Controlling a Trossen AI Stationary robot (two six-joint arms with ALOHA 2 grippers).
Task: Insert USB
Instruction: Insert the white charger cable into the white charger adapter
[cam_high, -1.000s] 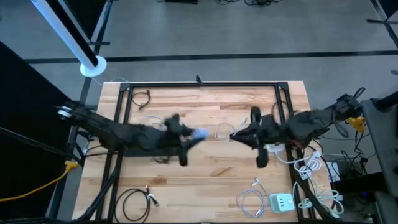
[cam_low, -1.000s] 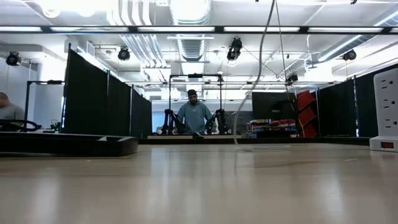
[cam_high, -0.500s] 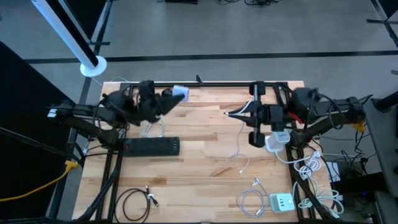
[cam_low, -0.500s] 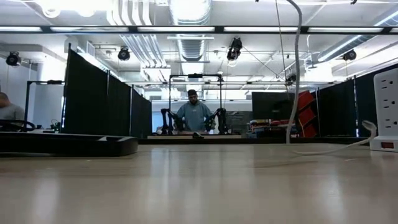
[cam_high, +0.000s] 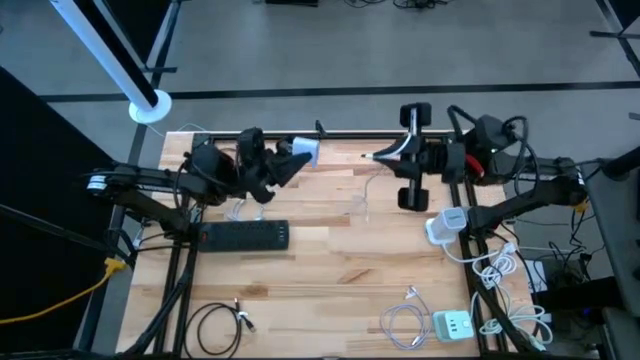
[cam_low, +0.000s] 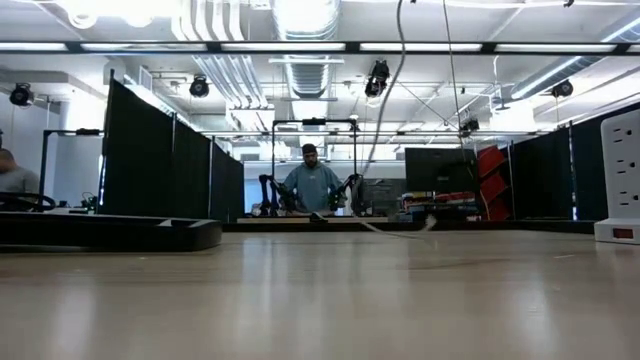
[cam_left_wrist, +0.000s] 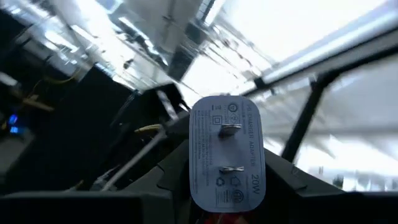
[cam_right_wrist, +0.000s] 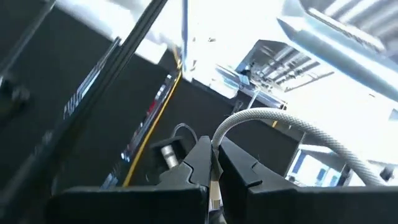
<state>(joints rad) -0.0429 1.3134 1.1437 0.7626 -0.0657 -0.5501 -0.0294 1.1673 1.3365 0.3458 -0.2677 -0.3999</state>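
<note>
My left gripper (cam_high: 296, 156) hangs high over the table's far left, shut on a white charger block (cam_left_wrist: 227, 155) whose two metal prongs face back at the wrist camera. Facing it from the right, my right gripper (cam_high: 372, 156) is shut on a white USB cable (cam_right_wrist: 273, 121). The cable arches out of the fingers and drops to the table (cam_high: 362, 200). It shows in the low view as a thin line (cam_low: 385, 110) coming down from above. A gap separates the two grippers. My left gripper pinches the charger block by its two opposite side faces (cam_left_wrist: 194, 168) between its two fingers (cam_left_wrist: 166, 180). The fingers point toward the table's right. The block is lifted clear of the table. My right gripper pinches the white cable (cam_right_wrist: 215, 144) between its two fingertips (cam_right_wrist: 198, 160), which point toward the table's left. The cable bends up and away from the tips in an arch, and its lower part trails slack down to the tabletop.
A black power strip (cam_high: 245, 235) lies on the left half of the table. White adapters (cam_high: 447, 225) (cam_high: 452, 325) and coiled white cables (cam_high: 400, 320) lie at the right, and a black coil (cam_high: 215, 325) at the near left. A person (cam_low: 312, 185) stands far behind the table.
Both grippers have risen from the table's middle and drawn back toward the far edge, the left with the charger block, the right with the cable. The cable has been pulled along after the right gripper, and its trailing part has slid toward the far edge.
</note>
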